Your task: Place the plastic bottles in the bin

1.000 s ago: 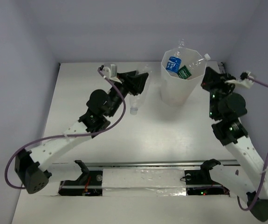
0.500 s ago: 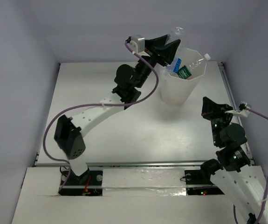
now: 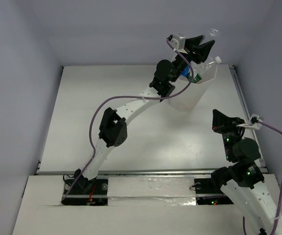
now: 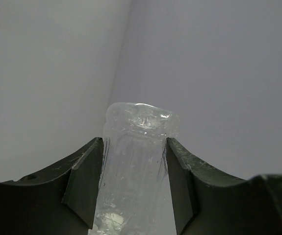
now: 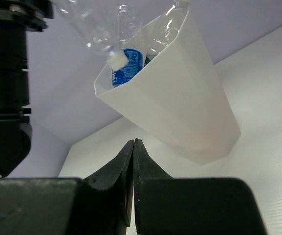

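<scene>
My left gripper (image 3: 203, 48) is raised above the bin (image 3: 208, 74) and is shut on a clear plastic bottle (image 3: 212, 34). In the left wrist view the fingers clamp the bottle's body (image 4: 137, 161) against the bare wall behind. The translucent white bin stands at the table's far right, partly hidden by my left arm. Inside it are a blue-labelled bottle (image 3: 184, 73) and a green-labelled one (image 3: 194, 77) with a white cap (image 3: 213, 62). The right wrist view shows the bin (image 5: 180, 103) and the held bottle (image 5: 84, 24) over its rim. My right gripper (image 3: 219, 120) is shut and empty, near the bin's right.
My left arm (image 3: 131, 105) stretches diagonally across the table to the bin. Lavender walls close in the back and both sides. A taped rail (image 3: 150, 188) runs along the near edge between the arm bases.
My left arm lifted the clear bottle off the table left of the bin and swung it up and right above the bin. My right arm drew back from the bin toward the near right.
</scene>
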Controlling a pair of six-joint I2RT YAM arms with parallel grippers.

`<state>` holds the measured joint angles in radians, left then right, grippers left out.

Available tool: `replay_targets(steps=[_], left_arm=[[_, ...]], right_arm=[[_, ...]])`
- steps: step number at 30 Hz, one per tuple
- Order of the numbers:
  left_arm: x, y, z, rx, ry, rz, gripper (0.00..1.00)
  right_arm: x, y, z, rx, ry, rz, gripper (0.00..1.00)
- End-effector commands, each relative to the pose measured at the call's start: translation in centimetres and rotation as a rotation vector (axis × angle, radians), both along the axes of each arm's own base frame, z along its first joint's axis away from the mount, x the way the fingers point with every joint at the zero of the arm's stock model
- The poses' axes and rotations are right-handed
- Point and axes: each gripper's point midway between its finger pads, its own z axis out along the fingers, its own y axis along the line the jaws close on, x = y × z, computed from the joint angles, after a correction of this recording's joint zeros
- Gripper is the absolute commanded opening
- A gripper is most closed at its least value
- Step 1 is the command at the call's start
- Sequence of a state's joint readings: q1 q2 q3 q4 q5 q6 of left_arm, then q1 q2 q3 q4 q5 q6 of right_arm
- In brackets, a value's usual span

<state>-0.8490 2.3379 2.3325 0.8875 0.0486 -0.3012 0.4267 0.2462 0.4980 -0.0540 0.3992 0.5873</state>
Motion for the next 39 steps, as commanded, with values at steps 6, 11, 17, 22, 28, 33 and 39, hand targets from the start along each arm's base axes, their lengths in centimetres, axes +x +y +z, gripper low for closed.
replay_targets(steps=[6,11,17,22,28,33,39], left_arm=[[-0.9,0.1,-1.6,-0.001,0.015,-0.009,0.55],[-1.0,0.7,-3.2,0.018,0.045,0.005,0.88],[-2.7,3.1,-2.7,0.011,0.048,0.015,0.99],[-4.7,6.6,0.1,-0.022,0.027,0.060,0.99],[-8.6,8.8,4.6,-0.029,-0.052,0.025,0.99],[-11.2,10.2,5.7,0.006,-0.053,-0.037,0.99],[-14.2,13.5,-1.5,0.128,0.252,-0.075,0.99]], right_arm=[[-0.2,0.3,0.2,-0.023,-0.024,0.022,0.06],[0.0,0.0,-0.2,-0.026,-0.012,-0.001,0.06],[0.1,0.0,-0.1,-0.026,-0.009,-0.004,0.07],[0.2,0.1,0.1,-0.029,0.001,-0.003,0.11],[0.4,-0.1,0.9,-0.035,0.002,-0.019,0.29],[0.2,-0.1,2.0,-0.042,-0.002,-0.008,0.50],[-1.4,-0.8,4.7,-0.045,-0.044,-0.013,0.80]])
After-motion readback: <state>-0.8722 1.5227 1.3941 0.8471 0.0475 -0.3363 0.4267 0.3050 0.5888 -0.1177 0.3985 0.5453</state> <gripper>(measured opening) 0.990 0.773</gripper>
